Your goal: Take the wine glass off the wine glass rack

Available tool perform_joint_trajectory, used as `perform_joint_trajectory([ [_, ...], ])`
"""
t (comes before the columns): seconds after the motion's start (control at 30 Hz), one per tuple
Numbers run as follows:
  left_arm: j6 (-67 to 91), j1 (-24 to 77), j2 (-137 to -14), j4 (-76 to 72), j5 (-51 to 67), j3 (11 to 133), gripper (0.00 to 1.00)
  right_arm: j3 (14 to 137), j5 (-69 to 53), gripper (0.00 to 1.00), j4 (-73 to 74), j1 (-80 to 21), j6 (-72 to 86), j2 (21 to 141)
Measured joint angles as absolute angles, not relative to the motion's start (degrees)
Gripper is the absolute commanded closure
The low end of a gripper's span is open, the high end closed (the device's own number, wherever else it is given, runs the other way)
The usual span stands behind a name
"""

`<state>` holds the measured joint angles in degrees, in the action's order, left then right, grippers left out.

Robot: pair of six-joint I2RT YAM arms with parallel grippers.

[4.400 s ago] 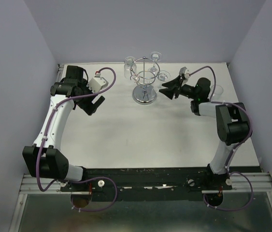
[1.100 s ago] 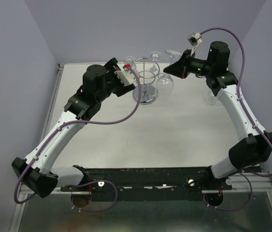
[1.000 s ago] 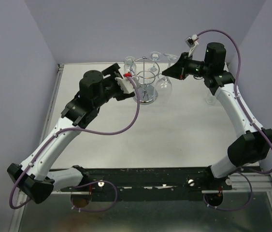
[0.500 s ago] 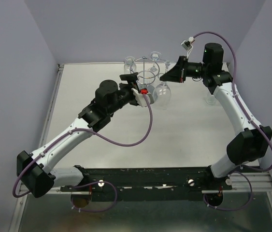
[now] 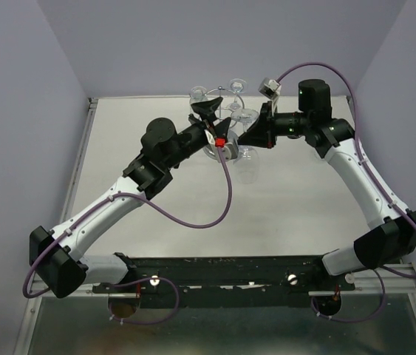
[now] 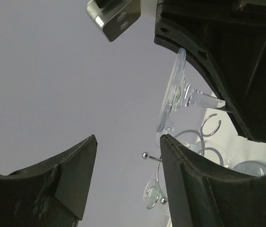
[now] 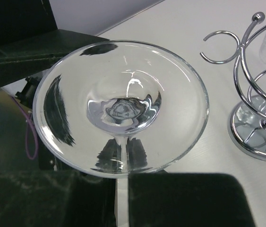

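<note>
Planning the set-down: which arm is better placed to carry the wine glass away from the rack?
Right: the right tool is shut on the wine glass stem, clear of the wine glass rack; the left tool is open and empty.

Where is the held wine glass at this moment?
In the top view the wine glass is right of centre, gripped by the right gripper, with the open left gripper close on its left. Its foot is clear of the rack.

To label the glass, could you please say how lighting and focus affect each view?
Top external: even light, the wine glass faint against the table. Left wrist: near fingers dark, underexposed. Right wrist: its foot sharp, mirroring dark shapes; the rack glints.
</note>
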<state>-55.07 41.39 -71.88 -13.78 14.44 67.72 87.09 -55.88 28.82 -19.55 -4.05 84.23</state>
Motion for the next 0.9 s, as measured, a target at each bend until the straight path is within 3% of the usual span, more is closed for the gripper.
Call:
perform_joint_trajectory([
  [0.4, -58.63, 41.39, -72.44, -13.69, 17.23, 67.72, 0.38, 87.59, -53.12, 0.99, 30.96, -21.02, -8.71, 83.29],
  [0.9, -65.63, 41.39, -73.65, -11.00, 19.09, 68.69, 0.57, 89.69, -53.12, 0.99, 31.55, -22.06, -9.04, 84.34],
])
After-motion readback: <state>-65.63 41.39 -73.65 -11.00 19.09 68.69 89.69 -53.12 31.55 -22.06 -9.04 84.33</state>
